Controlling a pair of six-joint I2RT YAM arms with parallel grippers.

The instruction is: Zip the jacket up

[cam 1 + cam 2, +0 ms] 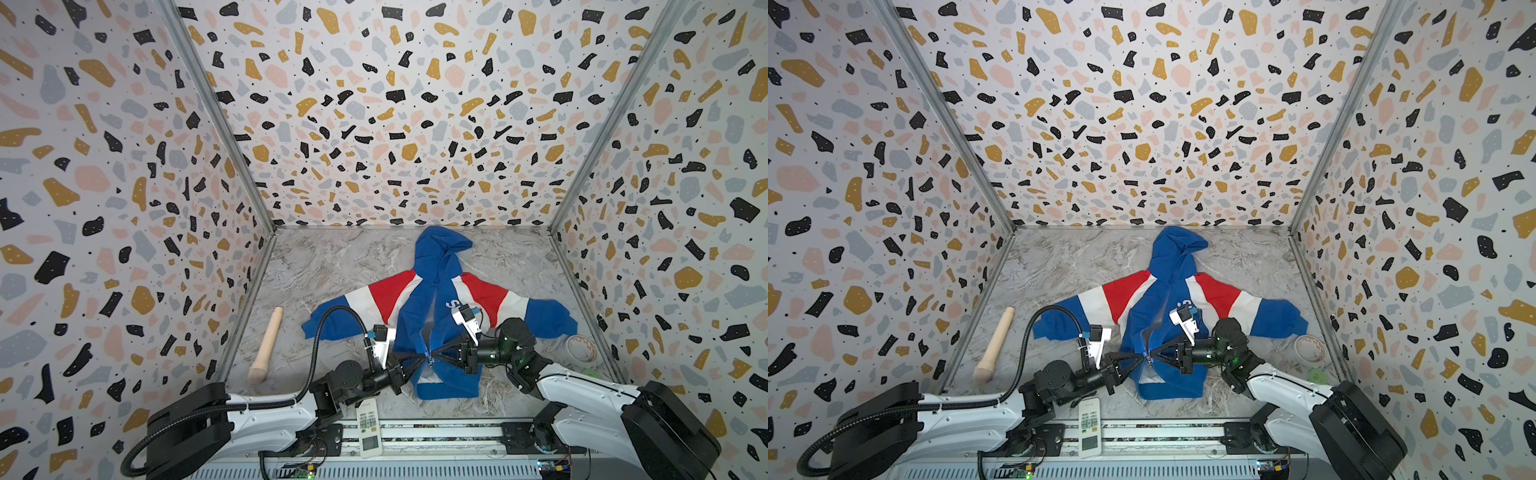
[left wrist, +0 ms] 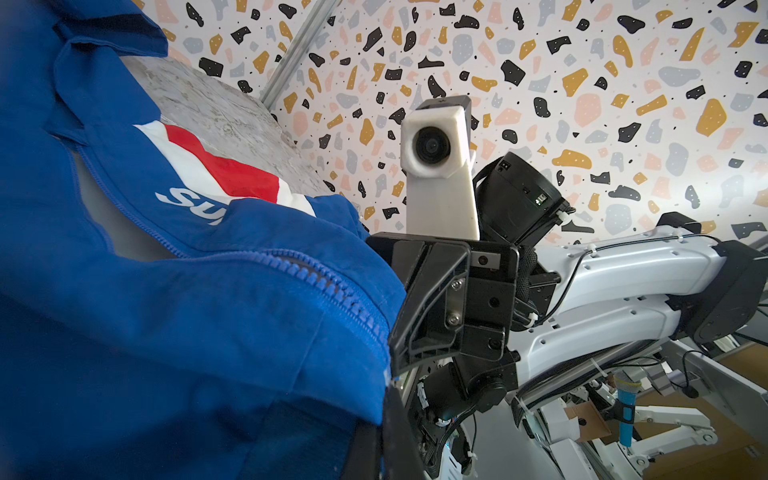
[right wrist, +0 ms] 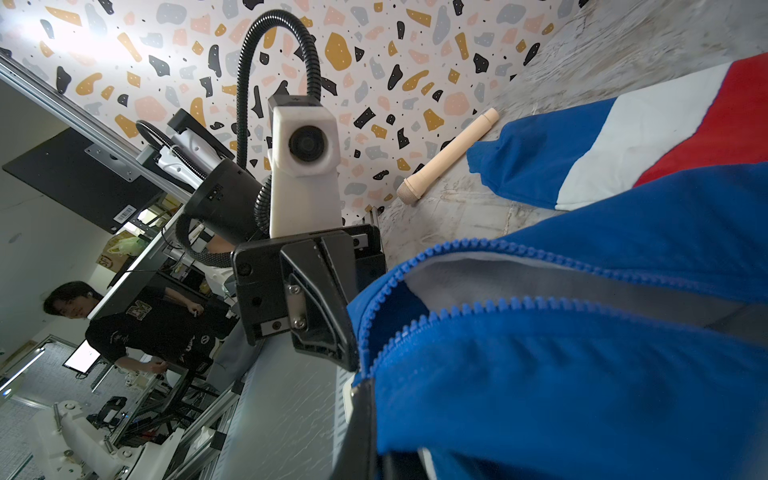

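The jacket [image 1: 449, 340] lies flat on the marble table, blue hood toward the back wall, red and white sleeves spread out; it also shows in the other top view [image 1: 1167, 332]. Its blue zip [image 1: 432, 316] gapes open up the front, with loose teeth in the left wrist view [image 2: 332, 286] and the right wrist view [image 3: 457, 309]. My left gripper [image 1: 424, 357] [image 1: 1143, 356] [image 2: 384, 419] is shut on the jacket's front edge near the hem. My right gripper [image 1: 435, 356] [image 1: 1153, 355] [image 3: 370, 415] faces it tip to tip, shut on the opposite edge at the foot of the zip.
A wooden pestle [image 1: 268, 345] lies left of the jacket by the side wall. A white remote [image 1: 370, 428] rests at the front edge between the arms. A tape roll [image 1: 582, 348] and a green object [image 1: 590, 371] sit at the right. Terrazzo-patterned walls enclose three sides.
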